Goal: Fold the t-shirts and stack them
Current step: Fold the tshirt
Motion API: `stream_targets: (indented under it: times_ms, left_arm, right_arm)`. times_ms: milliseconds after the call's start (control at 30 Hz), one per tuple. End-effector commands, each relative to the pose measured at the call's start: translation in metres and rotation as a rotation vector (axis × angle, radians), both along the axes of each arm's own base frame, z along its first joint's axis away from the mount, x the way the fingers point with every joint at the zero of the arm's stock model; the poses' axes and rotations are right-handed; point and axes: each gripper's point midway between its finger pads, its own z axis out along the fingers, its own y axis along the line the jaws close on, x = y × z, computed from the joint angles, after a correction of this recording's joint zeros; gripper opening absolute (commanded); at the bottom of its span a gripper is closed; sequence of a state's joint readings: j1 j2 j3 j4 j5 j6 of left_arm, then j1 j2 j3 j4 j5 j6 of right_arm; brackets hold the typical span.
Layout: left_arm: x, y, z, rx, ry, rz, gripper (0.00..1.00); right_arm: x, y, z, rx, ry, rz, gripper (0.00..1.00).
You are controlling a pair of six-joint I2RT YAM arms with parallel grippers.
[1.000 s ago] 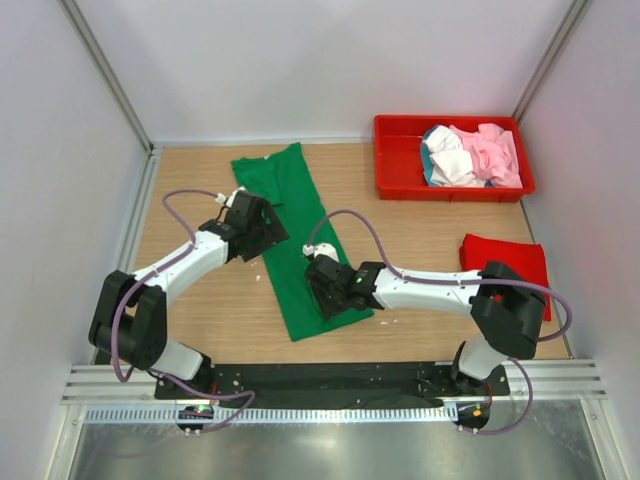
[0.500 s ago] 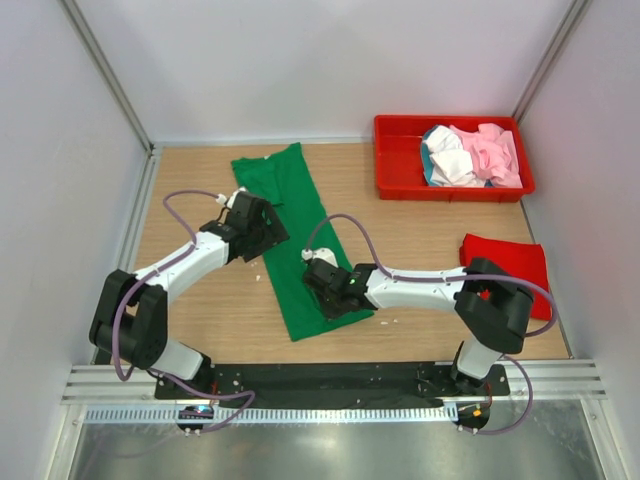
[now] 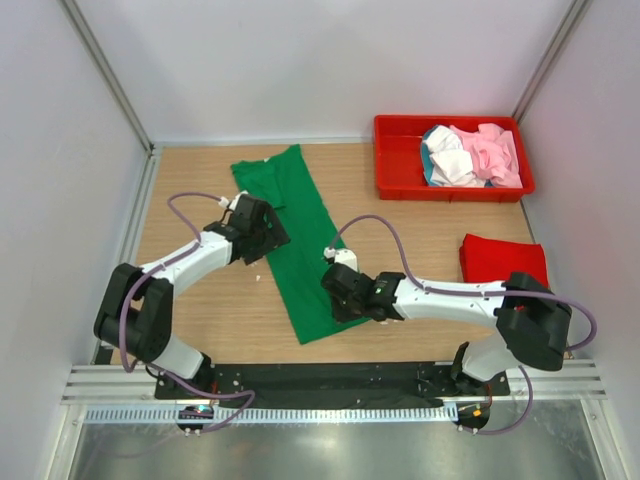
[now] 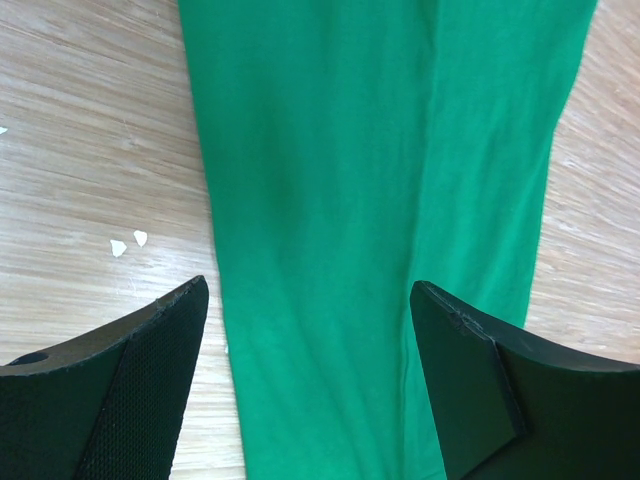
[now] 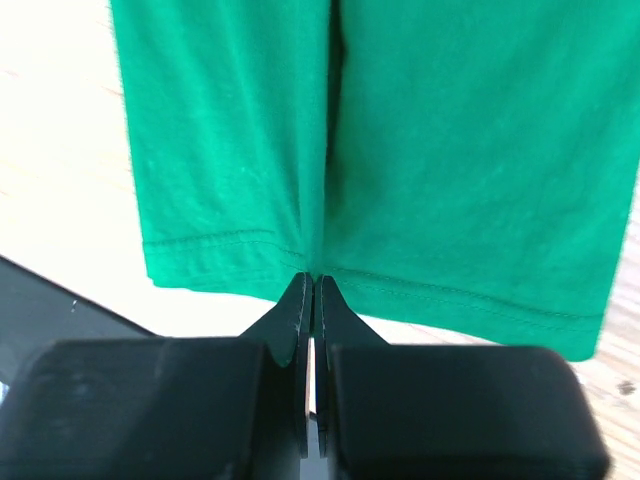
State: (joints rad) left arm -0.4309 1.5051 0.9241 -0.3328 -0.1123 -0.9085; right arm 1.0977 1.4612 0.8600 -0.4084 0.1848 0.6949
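Overhead, the green shirt (image 3: 300, 215) lies as a long narrow strip, slantwise on the table (image 3: 420, 240), with its hem end nearest the arms. The left gripper (image 3: 262, 230) sits at the strip's left edge, about midway along. The right gripper (image 3: 342, 296) is at the near end. A folded red shirt (image 3: 503, 262) lies well apart on the right, and more shirts (image 3: 470, 155), pink, white and teal, are heaped in the tray (image 3: 400, 185).

From the left wrist, the fingers (image 4: 140, 390) stand wide apart and grip nothing. The green strip lies below and between them, and white specks (image 4: 128, 242) dot the wood beside it.

From the right wrist, the jaws are pressed together right at the hem (image 5: 440, 295), apparently pinching it at the lengthwise crease.

This looks like straightening the strip, tugging its near end to the right. The next move calls for drawing the hem a little further right and letting it go while the left claw stays open, so the strip lies straight.
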Motion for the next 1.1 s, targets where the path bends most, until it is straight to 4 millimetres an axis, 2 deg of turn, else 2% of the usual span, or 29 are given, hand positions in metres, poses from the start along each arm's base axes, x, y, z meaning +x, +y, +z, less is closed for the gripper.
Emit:
stream_targets:
  times_ms: [0, 100, 133, 233, 367, 533, 567, 700, 733, 767, 833, 867, 933, 967, 1000, 1067]
  left_arm:
    - [0.011, -0.006, 0.002, -0.003, -0.035, -0.018, 0.83]
    - [0.012, -0.009, 0.002, -0.009, -0.03, -0.029, 0.83]
    - [0.012, -0.01, 0.002, -0.012, -0.029, -0.032, 0.83]
    - [0.013, -0.012, 0.001, -0.019, -0.029, -0.037, 0.83]
    - [0.013, -0.011, -0.002, -0.021, -0.024, -0.027, 0.83]
    - [0.006, -0.011, -0.01, -0.027, 0.0, -0.013, 0.83]
    - [0.004, -0.014, -0.007, -0.042, -0.003, -0.024, 0.83]
    - [-0.016, -0.026, 0.003, -0.047, -0.031, -0.068, 0.83]
    - [-0.029, -0.033, -0.001, -0.052, -0.017, -0.084, 0.83]
    - [-0.035, -0.035, 0.005, -0.062, -0.028, -0.085, 0.83]
    - [-0.048, -0.039, 0.003, -0.061, -0.023, -0.084, 0.83]
    - [-0.06, -0.045, 0.0, -0.07, -0.01, -0.085, 0.83]
    - [-0.071, -0.047, 0.004, -0.083, -0.022, -0.069, 0.83]
    - [-0.083, -0.052, 0.001, -0.097, -0.01, -0.068, 0.83]
    - [-0.087, -0.053, 0.006, -0.113, -0.021, -0.057, 0.83]
    - [-0.101, -0.056, 0.003, -0.121, -0.023, -0.024, 0.83]
  right_arm:
    - [-0.001, 0.001, -0.007, 0.042, 0.02, -0.079, 0.01]
    - [-0.003, -0.005, -0.017, 0.02, 0.035, -0.122, 0.01]
    - [-0.004, -0.012, -0.021, -0.008, 0.039, -0.139, 0.01]
    - [0.002, -0.03, -0.02, -0.062, 0.005, -0.204, 0.01]
    - [0.003, -0.039, -0.012, -0.055, -0.022, -0.22, 0.07]
    - [0.002, -0.051, -0.022, -0.125, -0.021, -0.23, 0.09]
    - [0.003, -0.055, -0.023, -0.148, -0.028, -0.235, 0.09]
    - [0.004, -0.064, -0.022, -0.195, -0.048, -0.215, 0.1]
    - [0.004, -0.062, -0.022, -0.193, -0.048, -0.206, 0.14]
    - [0.003, -0.063, -0.024, -0.201, -0.041, -0.188, 0.19]
    - [0.001, -0.064, -0.025, -0.219, -0.033, -0.181, 0.31]
    - [0.002, -0.066, -0.024, -0.227, -0.036, -0.179, 0.33]
    - [0.002, -0.071, -0.02, -0.246, -0.047, -0.175, 0.36]
    - [0.004, -0.073, -0.015, -0.244, -0.056, -0.174, 0.36]
    - [0.004, -0.077, -0.013, -0.265, -0.064, -0.16, 0.36]
    - [0.007, -0.078, -0.002, -0.262, -0.083, -0.145, 0.36]
